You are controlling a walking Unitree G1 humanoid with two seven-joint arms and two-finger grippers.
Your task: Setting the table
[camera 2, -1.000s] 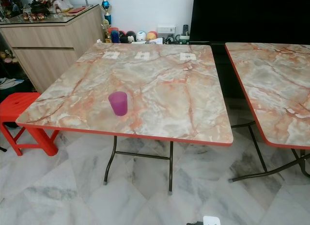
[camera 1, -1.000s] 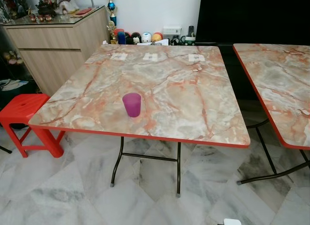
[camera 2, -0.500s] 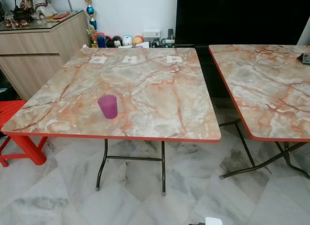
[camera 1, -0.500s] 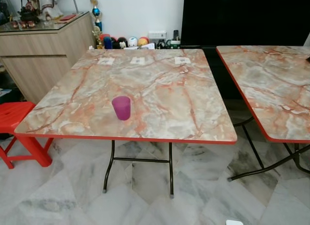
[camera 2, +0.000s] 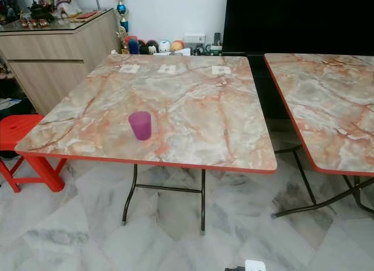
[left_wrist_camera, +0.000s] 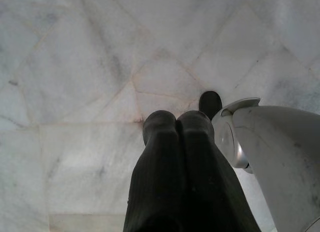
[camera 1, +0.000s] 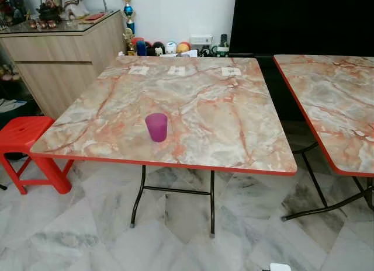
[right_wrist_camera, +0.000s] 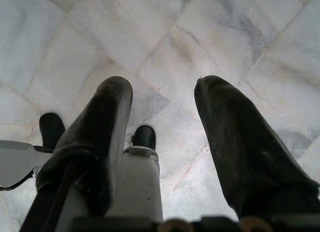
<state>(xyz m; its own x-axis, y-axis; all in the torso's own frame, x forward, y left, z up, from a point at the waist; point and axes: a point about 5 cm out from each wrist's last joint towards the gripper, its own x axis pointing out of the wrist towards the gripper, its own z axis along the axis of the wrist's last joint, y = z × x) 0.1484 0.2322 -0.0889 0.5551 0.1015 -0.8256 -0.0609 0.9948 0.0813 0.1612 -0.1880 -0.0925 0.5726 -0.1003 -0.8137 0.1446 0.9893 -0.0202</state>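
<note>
I see the purple cup point(camera 1: 156, 127) standing upright on the marble-patterned desk point(camera 1: 234, 136), mouth up, its long axis vertical, near the desk's front edge and left of the middle. It sits well apart from both sets of fingers, which hang low over the floor. I can't make out any brand or writing on the cup. Three small white labels point(camera 1: 177, 70) lie along the desk's far edge; their print is too small for me to read.

The left gripper point(left_wrist_camera: 177, 124) points down at the pale marble floor point(left_wrist_camera: 75, 67), its fingers point(left_wrist_camera: 160, 142) pressed together with nothing between them. The right gripper point(right_wrist_camera: 162, 99) also points at the floor, its fingers point(right_wrist_camera: 100, 132) spread wide and empty.

A second marbled desk point(camera 1: 333, 101) stands to the right, a red stool point(camera 1: 23, 139) to the left, beside a wooden cabinet point(camera 1: 58, 55).
</note>
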